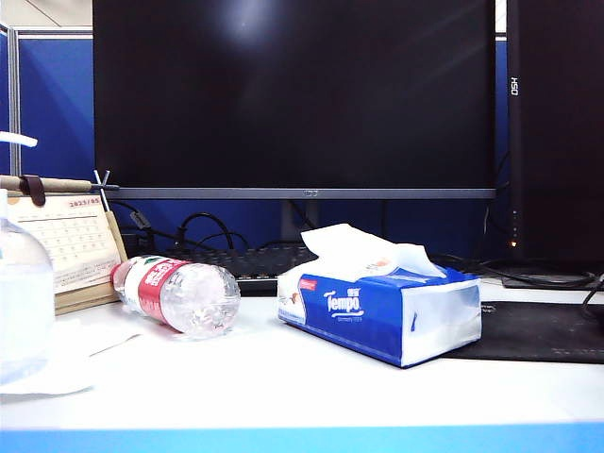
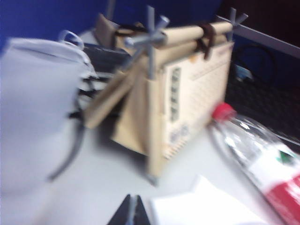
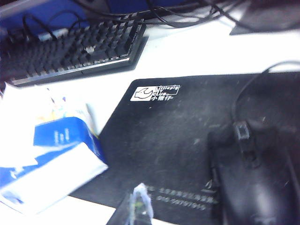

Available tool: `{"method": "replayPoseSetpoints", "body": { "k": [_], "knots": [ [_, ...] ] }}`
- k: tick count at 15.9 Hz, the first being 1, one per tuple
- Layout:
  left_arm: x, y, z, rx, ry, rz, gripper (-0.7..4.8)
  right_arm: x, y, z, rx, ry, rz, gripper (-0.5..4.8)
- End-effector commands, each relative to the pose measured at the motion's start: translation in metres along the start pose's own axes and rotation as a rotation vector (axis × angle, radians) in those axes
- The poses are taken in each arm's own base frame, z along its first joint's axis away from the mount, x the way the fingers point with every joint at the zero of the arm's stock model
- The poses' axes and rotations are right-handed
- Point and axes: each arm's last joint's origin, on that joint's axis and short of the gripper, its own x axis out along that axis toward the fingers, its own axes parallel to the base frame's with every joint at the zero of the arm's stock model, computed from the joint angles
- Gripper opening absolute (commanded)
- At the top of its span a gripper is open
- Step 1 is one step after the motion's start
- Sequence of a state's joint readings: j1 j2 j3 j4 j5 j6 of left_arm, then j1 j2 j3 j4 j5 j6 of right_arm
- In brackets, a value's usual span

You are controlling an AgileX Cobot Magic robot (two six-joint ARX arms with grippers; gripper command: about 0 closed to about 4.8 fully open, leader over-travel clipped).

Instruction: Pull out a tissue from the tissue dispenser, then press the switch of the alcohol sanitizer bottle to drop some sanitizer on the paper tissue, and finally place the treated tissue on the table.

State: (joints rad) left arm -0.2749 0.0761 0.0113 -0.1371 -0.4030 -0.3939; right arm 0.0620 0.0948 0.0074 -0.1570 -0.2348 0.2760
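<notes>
Left hand (image 2: 131,213): only its dark tips show at the edge of the left wrist view, close together with the barest gap, holding nothing; it hangs low over the worktop near the desk calendar (image 2: 187,93).
Right hand (image 3: 136,211): tips pressed together and empty, over the near edge of the black mat (image 3: 187,140), just beside the tissue pack.
Worktop (image 1: 283,377): smooth white with a light blue front edge; a white sheet (image 1: 66,354) already lies on it at the left.
Sanitizer bottle (image 1: 21,293): at the far left, cut by the frame, clear and rounded; likely heavy and steady enough to take a press.
Pump head (image 1: 14,140): small, white, thin spout, only partly seen; push straight down on its top, I judge.
Tissue pack (image 1: 377,316): blue and white soft plastic marked "Tempo", mid-worktop, one end on the mat; light, so it may lift with a pull.
Tissue (image 1: 363,253): thin, soft, white, crumpled, standing up out of the pack's slot; tears easily, so pinch the raised fold and draw upward slowly.
Water bottle (image 1: 179,293): red-labelled, on its side between calendar and pack; may roll if bumped.
</notes>
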Motion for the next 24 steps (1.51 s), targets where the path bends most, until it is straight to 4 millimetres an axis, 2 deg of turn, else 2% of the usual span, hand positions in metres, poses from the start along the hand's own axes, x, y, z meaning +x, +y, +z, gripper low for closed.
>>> {"method": "replayPoseSetpoints", "body": {
  "k": [1,4,11,12,13,15,18,21,23,24],
  "knots": [
    [0.000,-0.003,-0.004,0.008,0.081,-0.130,-0.04,0.001,0.000,-0.002,0.040,0.004,0.008,-0.01],
    [0.000,-0.004,-0.005,0.010,0.108,-0.177,-0.04,0.001,-0.003,-0.002,0.007,-0.015,-0.076,-0.01],
    [0.000,-0.004,-0.005,0.010,0.107,-0.178,-0.04,0.001,-0.003,-0.001,0.018,-0.017,-0.073,-0.01],
    [0.000,-0.004,-0.005,0.010,0.107,-0.178,-0.04,0.001,-0.003,-0.001,0.043,-0.020,-0.072,0.10],
    [0.000,-0.004,-0.005,0.010,0.107,-0.178,-0.05,0.001,-0.003,-0.001,0.096,-0.021,-0.072,0.60],
    [-0.001,-0.006,-0.003,0.005,0.098,-0.200,-0.05,0.001,0.000,0.002,0.116,-0.037,-0.009,0.58],
    [-0.007,-0.019,0.019,0.027,-0.022,-0.453,-0.05,-0.002,0.009,0.017,0.095,-0.158,0.176,0.58],
    [-0.025,-0.029,0.064,0.073,-0.169,-0.489,-0.05,-0.002,0.013,0.027,0.147,-0.213,0.256,0.60],
    [-0.031,-0.032,0.077,0.088,-0.193,-0.494,-0.05,0.001,0.020,0.042,0.133,-0.145,0.362,2.04],
    [-0.026,-0.033,0.077,0.090,-0.159,-0.486,-0.05,0.006,0.030,0.067,0.075,-0.116,0.399,2.03]
  ]
}}
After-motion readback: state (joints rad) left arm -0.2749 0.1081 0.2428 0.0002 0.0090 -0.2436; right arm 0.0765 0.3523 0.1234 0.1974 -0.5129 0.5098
